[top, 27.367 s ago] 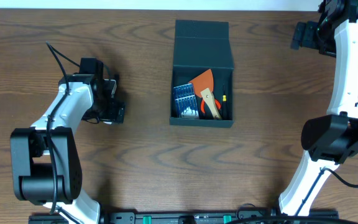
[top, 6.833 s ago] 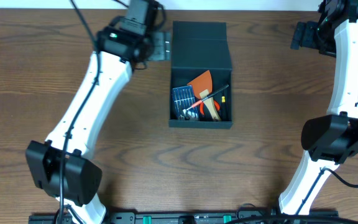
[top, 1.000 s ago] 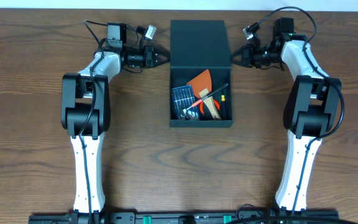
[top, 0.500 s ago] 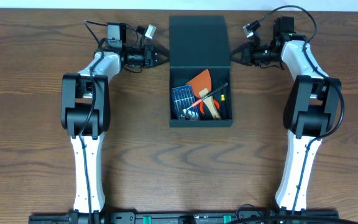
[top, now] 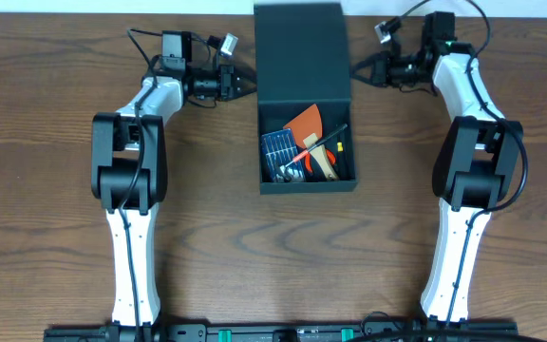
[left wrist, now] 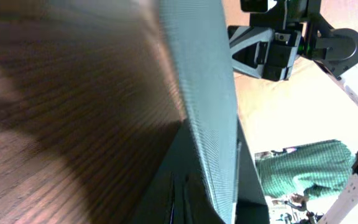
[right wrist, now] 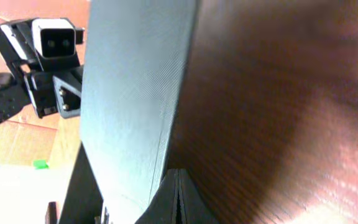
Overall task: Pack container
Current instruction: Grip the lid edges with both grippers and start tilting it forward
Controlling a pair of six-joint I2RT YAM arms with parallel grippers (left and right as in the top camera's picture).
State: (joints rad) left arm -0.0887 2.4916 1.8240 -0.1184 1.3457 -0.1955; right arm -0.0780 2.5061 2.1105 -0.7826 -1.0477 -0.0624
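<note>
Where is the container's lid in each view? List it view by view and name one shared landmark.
Overhead: the lid of the container is at top centre, between the two arms.
Left wrist: the lid is a teal slab running from top centre down to the bottom.
Right wrist: the lid is a teal slab left of centre, top to bottom.
Shared landmark: the wood-grain table, left of the lid in the left wrist view, right of it in the right wrist view.
</note>
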